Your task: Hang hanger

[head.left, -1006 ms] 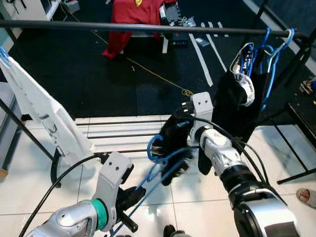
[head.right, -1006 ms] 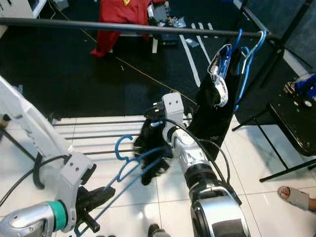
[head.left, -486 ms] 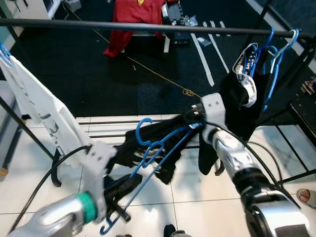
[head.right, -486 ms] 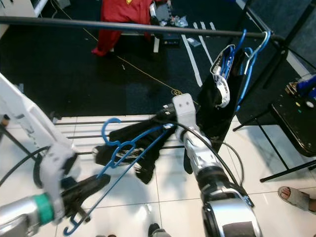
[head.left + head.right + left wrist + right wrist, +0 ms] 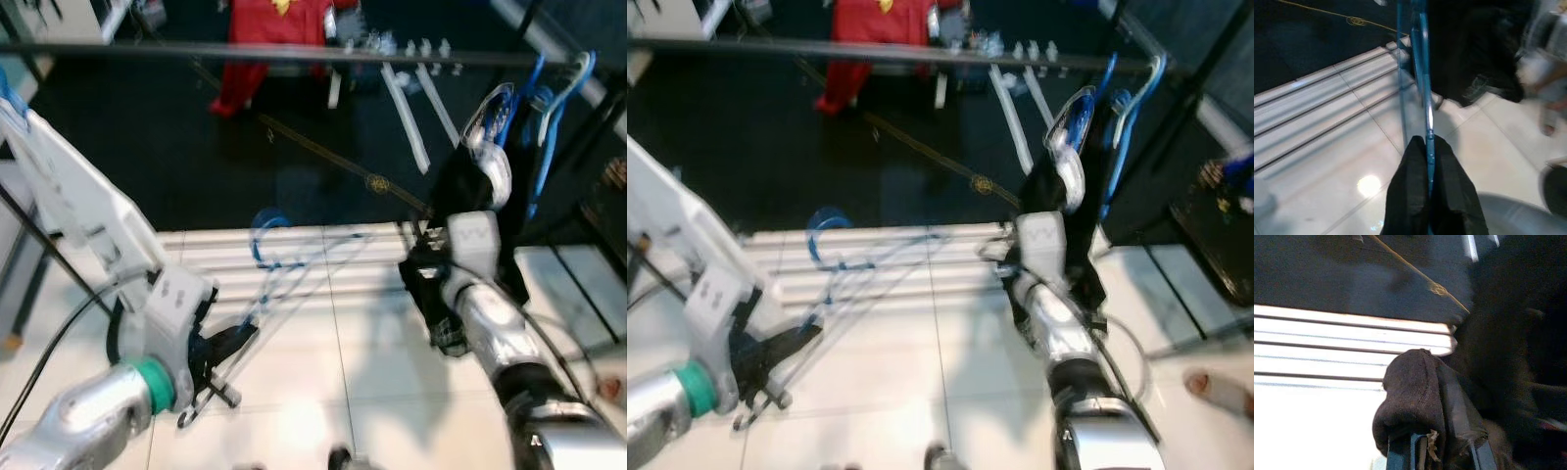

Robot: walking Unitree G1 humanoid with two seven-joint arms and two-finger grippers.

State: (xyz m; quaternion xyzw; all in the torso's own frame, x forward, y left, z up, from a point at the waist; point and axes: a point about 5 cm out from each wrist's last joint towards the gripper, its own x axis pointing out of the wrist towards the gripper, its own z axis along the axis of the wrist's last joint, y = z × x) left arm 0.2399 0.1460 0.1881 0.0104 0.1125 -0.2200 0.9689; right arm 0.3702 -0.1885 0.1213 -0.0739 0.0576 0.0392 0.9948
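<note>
A bare blue hanger [image 5: 294, 269] slants up from my left gripper [image 5: 227, 345], hook end highest and well below the black rail [image 5: 245, 51]. In the left wrist view the two black fingers [image 5: 1410, 186] are shut on the hanger's thin blue wire [image 5: 1422, 73]. To the right, my right gripper [image 5: 428, 277] is shut on a black garment [image 5: 1410, 387], which drapes over its fingers. That garment [image 5: 436, 313] hangs apart from the hanger. All views are blurred by motion.
More blue hangers [image 5: 549, 98] with a dark garment [image 5: 470, 186] hang at the rail's right end. A white garment [image 5: 78, 215] hangs at the left. Red cloth [image 5: 274, 29] lies on the dark floor beyond. A sandalled foot [image 5: 1215, 392] stands at the right.
The black garment has come off the blue hanger. My right gripper has pulled away to the right with it, and my left gripper holds the bare hanger further left.
</note>
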